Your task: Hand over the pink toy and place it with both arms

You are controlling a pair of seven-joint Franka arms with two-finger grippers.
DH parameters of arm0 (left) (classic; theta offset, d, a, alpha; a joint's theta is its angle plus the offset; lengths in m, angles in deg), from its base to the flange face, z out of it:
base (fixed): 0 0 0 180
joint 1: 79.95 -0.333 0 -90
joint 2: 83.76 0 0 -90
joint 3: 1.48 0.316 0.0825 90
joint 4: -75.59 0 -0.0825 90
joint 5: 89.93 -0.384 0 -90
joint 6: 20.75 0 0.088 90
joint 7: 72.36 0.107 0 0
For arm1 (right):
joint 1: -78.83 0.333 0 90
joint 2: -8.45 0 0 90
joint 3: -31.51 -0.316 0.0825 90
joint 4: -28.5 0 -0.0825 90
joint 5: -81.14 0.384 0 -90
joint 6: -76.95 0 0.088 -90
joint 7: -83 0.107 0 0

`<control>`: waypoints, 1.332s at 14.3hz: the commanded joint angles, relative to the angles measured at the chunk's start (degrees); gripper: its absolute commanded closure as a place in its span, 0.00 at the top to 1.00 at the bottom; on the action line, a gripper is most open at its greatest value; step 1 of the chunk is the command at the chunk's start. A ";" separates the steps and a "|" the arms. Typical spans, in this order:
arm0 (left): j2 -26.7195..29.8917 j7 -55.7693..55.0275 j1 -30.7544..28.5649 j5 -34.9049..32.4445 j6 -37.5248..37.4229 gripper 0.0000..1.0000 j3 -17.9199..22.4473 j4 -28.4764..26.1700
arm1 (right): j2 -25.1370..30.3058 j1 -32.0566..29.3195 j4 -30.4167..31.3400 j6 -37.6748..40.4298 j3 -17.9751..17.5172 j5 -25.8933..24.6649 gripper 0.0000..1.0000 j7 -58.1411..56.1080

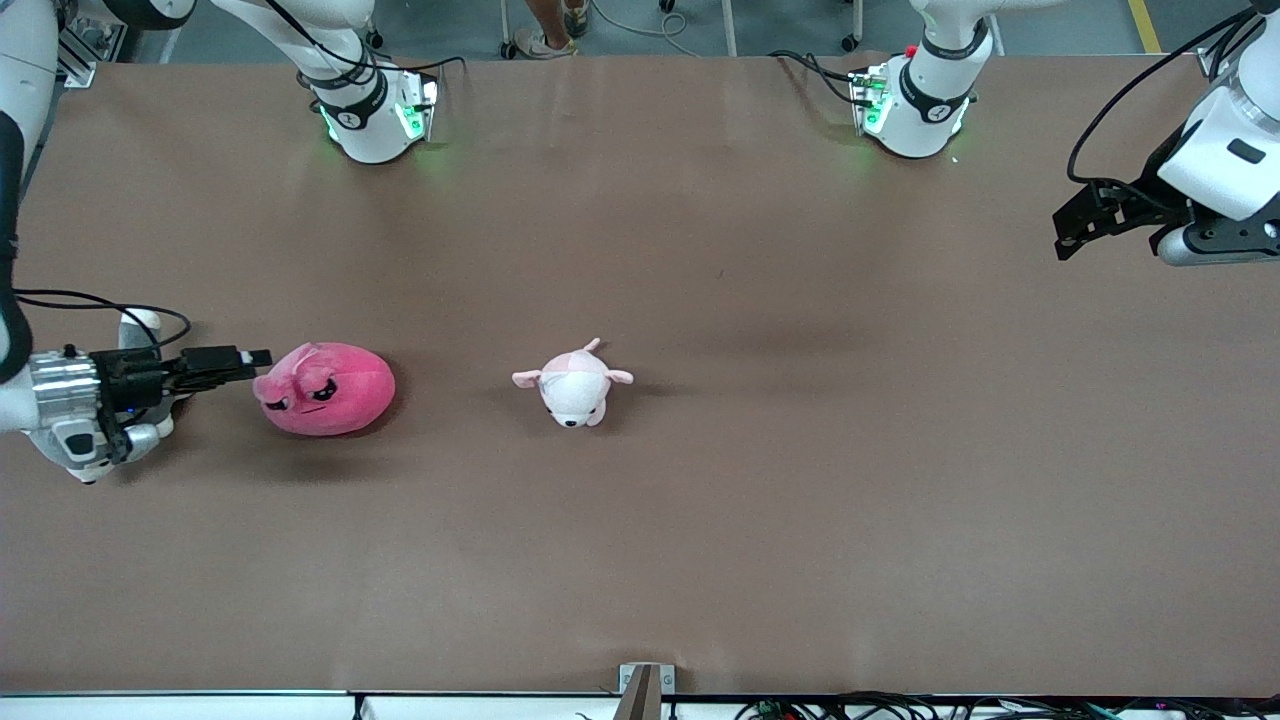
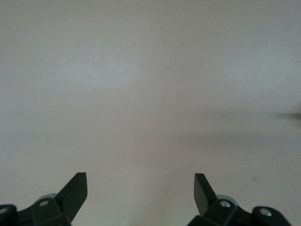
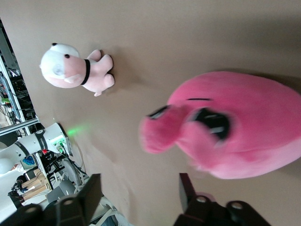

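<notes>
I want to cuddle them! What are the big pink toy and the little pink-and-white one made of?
The pink toy looks like soft plush: fuzzy, matte fabric, a rounded stuffed shape, shiny black eyes that may be plastic. The little pink-and-white animal seems the same kind of fuzzy stuffed cloth, with small dark bead-like eyes.

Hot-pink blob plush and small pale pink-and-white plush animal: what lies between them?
Only bare brown table separates the hot-pink blob plush and pale plush animal, per the front view.

pink toy (image 3: 235, 127) face motion-blurred, right pincer (image 3: 138, 188) bases cut off
</notes>
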 commanded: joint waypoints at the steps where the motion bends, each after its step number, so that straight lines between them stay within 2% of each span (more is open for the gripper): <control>1: 0.88 0.66 -0.04 0.61 0.66 1.00 -0.06 -0.65 | 0.81 -2.37 -3.10 1.85 -0.85 -0.47 1.00 1.23; 5: 1.32 0.74 -0.12 0.70 0.49 1.00 -0.06 -0.65 | 6.43 -2.28 -3.54 1.94 -0.67 -3.71 1.00 5.86; 10: 1.23 0.74 -0.21 2.37 0.31 1.00 -0.06 -0.12 | 13.90 1.14 -6.96 1.77 -1.03 -15.12 1.00 16.14; 14: 2.63 0.83 -0.47 2.46 -1.62 1.00 0.03 -0.21 | 16.54 5.80 -9.86 0.89 -1.03 -25.58 1.00 27.30; 17: 3.78 0.40 -0.48 2.46 -2.59 1.00 0.12 -0.21 | 18.21 6.33 -10.31 -1.64 -1.03 -26.75 1.00 28.39; 19: 3.87 -0.05 -0.48 2.46 -2.59 1.00 0.03 -0.21 | 18.13 7.82 -13.11 -3.24 -1.20 -30.86 1.00 28.47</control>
